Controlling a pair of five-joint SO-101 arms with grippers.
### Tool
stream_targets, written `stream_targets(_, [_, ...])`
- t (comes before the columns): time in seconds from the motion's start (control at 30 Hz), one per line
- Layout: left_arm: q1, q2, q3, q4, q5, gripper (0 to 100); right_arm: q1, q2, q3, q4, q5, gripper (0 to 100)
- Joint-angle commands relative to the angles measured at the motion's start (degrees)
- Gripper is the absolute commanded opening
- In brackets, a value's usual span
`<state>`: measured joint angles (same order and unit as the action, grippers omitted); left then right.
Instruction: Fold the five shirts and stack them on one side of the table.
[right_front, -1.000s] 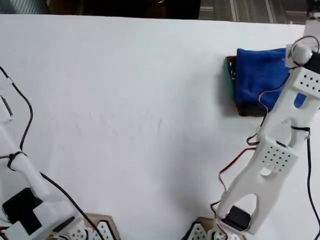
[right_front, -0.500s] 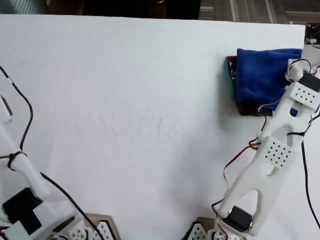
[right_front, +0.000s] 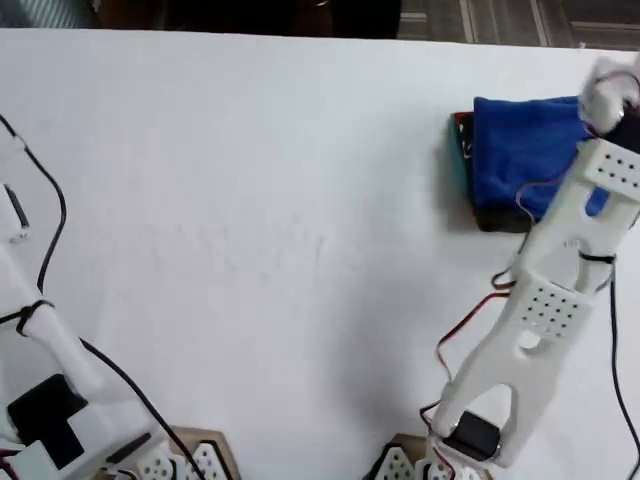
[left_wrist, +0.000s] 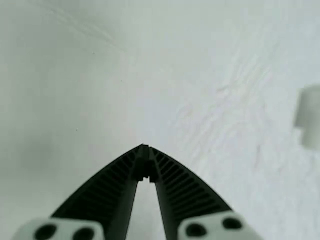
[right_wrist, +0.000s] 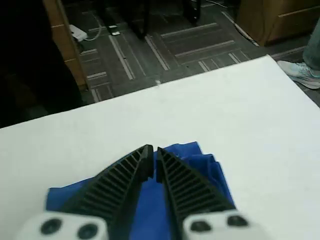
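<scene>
Two white arms stand at the near edge of the table (right_front: 250, 200). The right arm (right_front: 545, 300) stretches from its base toward the far right, and its upper link crosses the near right corner of the stack (right_front: 500, 220). Red and black wires (right_front: 470, 330) loop beside it. The right gripper (right_wrist: 153, 156) hangs above the blue shirt (right_wrist: 205, 170). Its ribbed fingers are pressed together with nothing between them, tips aimed toward the table's far edge.

The left arm (right_front: 60, 350) shows at the near left corner and runs off the side of the high view, with a black cable (right_front: 55, 230) trailing along it. The left gripper (left_wrist: 145, 152) points at bare white surface, fingers clenched tip to tip on nothing.

The stack lies at the far right of the table, close to the right edge. The blue shirt is on top, folded into a rough rectangle. Dark layers show under its near edge, and a red and green edge peeks out on its left side. How many shirts it holds cannot be told.

The table is white and faintly creased. A pale blurred thing (left_wrist: 307, 112) shows off to one side of the left gripper; what it is cannot be told. Past the far edge is a dark floor (right_wrist: 150, 45) with pale strips, a wooden cabinet (right_wrist: 280, 15) and a wooden post (right_wrist: 62, 50).
</scene>
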<state>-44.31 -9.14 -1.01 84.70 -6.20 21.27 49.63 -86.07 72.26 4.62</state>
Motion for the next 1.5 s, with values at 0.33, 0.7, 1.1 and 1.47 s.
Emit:
stream_targets(0.33, [5.4, -7.8, -18.9, 17.6, -4.8, 3, -17.3, -22.6, -4.7, 29.3, -0.5, 2.0])
stream_targets(0.7, [14.6, -29.1, 5.1, 11.6, -6.9, 3, -23.2, -40.7, 5.5, 29.4, -0.5, 2.0])
stream_targets(1.1, [16.4, -46.6, 36.6, -1.5, -6.9, 3, -30.3, -68.6, 56.9, 29.1, -1.0, 2.1])
stream_targets(1.47, [16.4, -64.4, 64.4, -21.2, -6.9, 3, -30.0, -83.6, 85.8, 17.3, -1.1, 2.0])
